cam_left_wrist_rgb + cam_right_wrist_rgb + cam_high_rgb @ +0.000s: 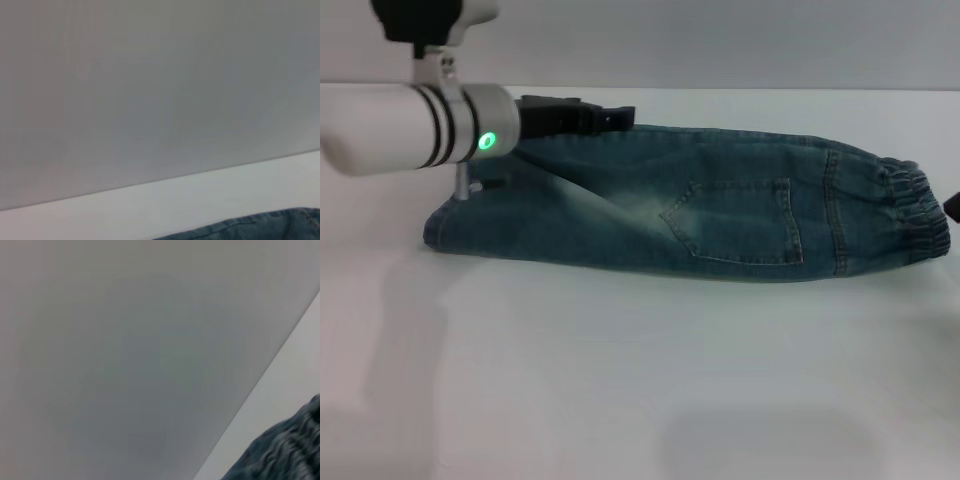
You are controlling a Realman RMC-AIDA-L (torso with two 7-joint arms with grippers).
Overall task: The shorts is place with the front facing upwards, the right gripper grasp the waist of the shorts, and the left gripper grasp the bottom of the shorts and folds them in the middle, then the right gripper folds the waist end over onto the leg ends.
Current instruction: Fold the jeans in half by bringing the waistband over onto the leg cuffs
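The blue denim shorts [620, 205] lie folded lengthwise across the table, with a stitched patch pocket [740, 220] on top. The gathered elastic waist [920, 215] points right, and the bottom of the shorts [445, 225] with its straight hems points left. My left gripper [605, 118] reaches in from the left and sits at the far edge of the shorts, near the leg half. A black sliver of my right gripper [953, 208] shows at the right edge, just beside the waist. Denim [260, 227] edges into the left wrist view, and the ruffled waistband [290, 450] into the right wrist view.
The white table [640, 380] stretches wide in front of the shorts. A plain grey wall [720, 40] stands close behind the table's far edge. My left arm's white forearm with its green light ring [485, 140] hangs over the hem end.
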